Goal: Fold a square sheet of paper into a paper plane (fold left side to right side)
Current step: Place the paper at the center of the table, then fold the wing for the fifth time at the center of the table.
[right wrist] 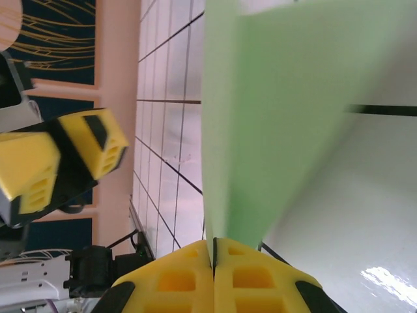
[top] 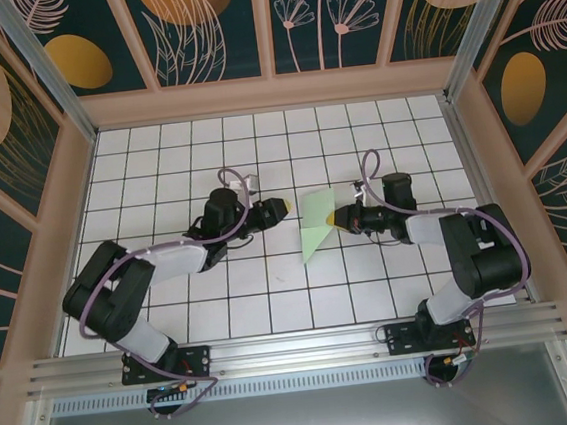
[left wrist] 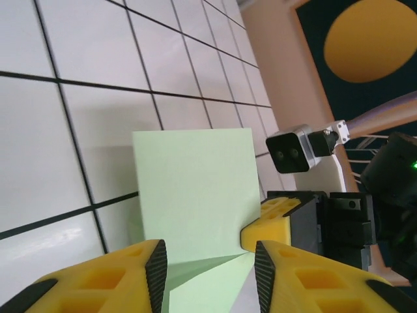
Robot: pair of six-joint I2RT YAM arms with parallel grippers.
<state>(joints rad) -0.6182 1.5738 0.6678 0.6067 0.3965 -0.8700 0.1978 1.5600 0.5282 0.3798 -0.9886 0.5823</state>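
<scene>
The pale green sheet of paper (top: pixel 317 221) is at the table's middle, partly lifted and bent into a pointed shape whose lower tip rests on the tiles. My right gripper (top: pixel 340 215) is shut on its right edge; in the right wrist view the paper (right wrist: pixel 273 117) rises out of the closed yellow jaws (right wrist: pixel 213 253). My left gripper (top: pixel 281 209) hovers just left of the sheet, open and holding nothing. From the left wrist view the paper (left wrist: pixel 192 189) stands ahead of the spread fingers (left wrist: pixel 207 267), with the right gripper's yellow finger (left wrist: pixel 270 225) at its edge.
White grid tiles (top: pixel 158 164) cover the table, bounded by tan walls (top: pixel 262 94) at the back and sides. A metal rail (top: pixel 297 350) runs along the near edge by the arm bases.
</scene>
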